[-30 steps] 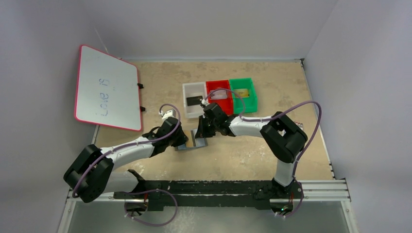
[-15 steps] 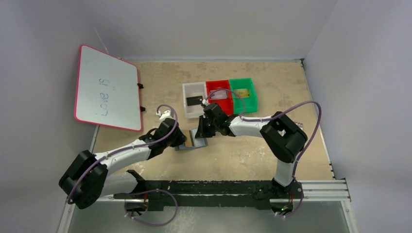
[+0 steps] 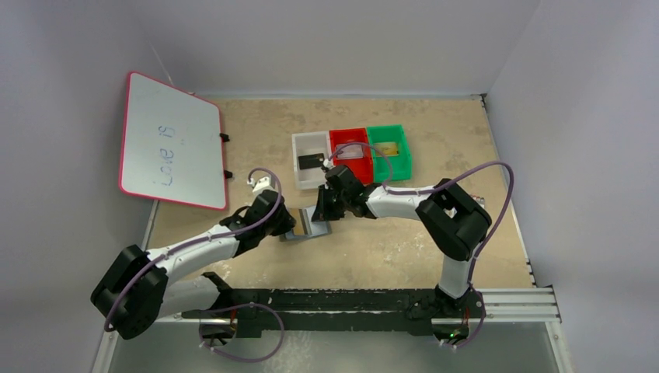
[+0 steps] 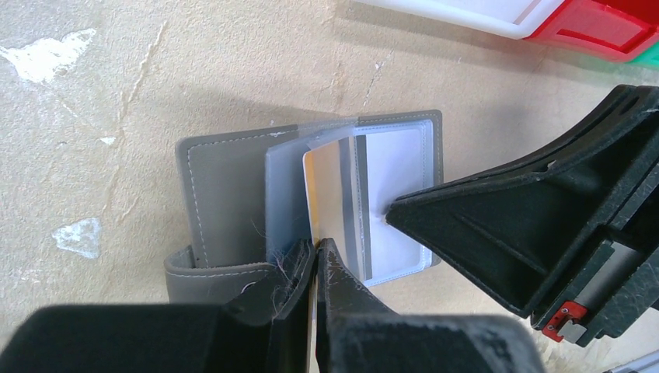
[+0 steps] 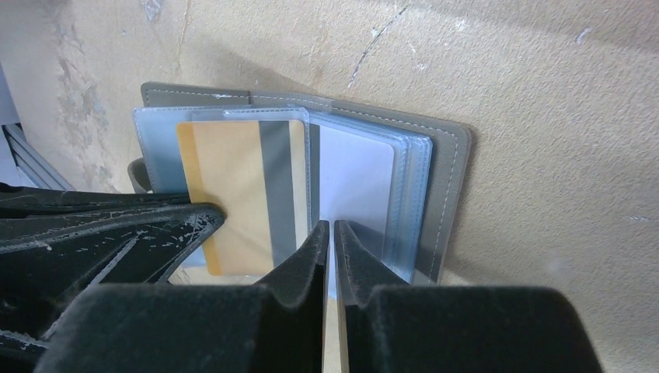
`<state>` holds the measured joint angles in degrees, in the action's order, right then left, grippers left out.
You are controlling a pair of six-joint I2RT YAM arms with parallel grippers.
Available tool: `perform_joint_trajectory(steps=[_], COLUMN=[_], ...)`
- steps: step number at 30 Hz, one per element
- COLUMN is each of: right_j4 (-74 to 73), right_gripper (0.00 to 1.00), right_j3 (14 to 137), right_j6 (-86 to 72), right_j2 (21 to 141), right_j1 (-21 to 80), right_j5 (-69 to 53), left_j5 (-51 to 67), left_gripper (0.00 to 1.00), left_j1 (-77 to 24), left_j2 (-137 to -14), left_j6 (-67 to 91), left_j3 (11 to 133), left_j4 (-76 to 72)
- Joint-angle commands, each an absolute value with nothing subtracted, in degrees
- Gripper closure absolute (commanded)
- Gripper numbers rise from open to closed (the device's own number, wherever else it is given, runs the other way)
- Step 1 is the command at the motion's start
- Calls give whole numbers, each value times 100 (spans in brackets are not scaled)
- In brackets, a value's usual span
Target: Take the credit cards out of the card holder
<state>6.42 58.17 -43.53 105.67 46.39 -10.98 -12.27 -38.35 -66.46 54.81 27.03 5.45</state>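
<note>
Since a sec ago the left arm's elbow has swung outward and its jaws have closed; the right arm has not moved. The left gripper (image 4: 315, 260) is now pinched together on the near edge of the thin gold-yellow credit card with a grey stripe (image 4: 332, 194). The right gripper (image 5: 330, 233) is together too, apparently clamped on a clear plastic pocket page (image 5: 353, 186). The card sits partly in its pocket, as far as I can tell, inside the small matte grey bifold card holder (image 4: 225, 186); this lies open on the beige table (image 4: 116, 93), near the white plastic tray (image 3: 312, 144). To do the pull well, I think: draw the card straight out along the pocket, flat & slowly; keep the right gripper firm so the holder does not slide w/ it; no twisting, else the card may jam or slip from the pads.
</note>
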Motion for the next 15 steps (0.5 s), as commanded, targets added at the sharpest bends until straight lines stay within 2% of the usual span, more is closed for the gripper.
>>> perform_joint_trajectory(steps=[1,7,15], right_j4=[279,224,499], right_gripper=[90,89,79], right_j3=[5873,6074,6156], right_j6=[-4142,-4010,-3799], right_j2=[10590,10287,10102], right_j1=[4631,4631,4632], right_j5=[-795,-729,-1242], left_j5=[-1339,-1138,-978], left_gripper=[100,96,86], left_j1=[-3830,-3830,-3832], left_j2=[-6728,-7172,-7186], left_j6=[5218,5313,5195], left_j3=[2632,2637,2602], left_j4=[513,185,98])
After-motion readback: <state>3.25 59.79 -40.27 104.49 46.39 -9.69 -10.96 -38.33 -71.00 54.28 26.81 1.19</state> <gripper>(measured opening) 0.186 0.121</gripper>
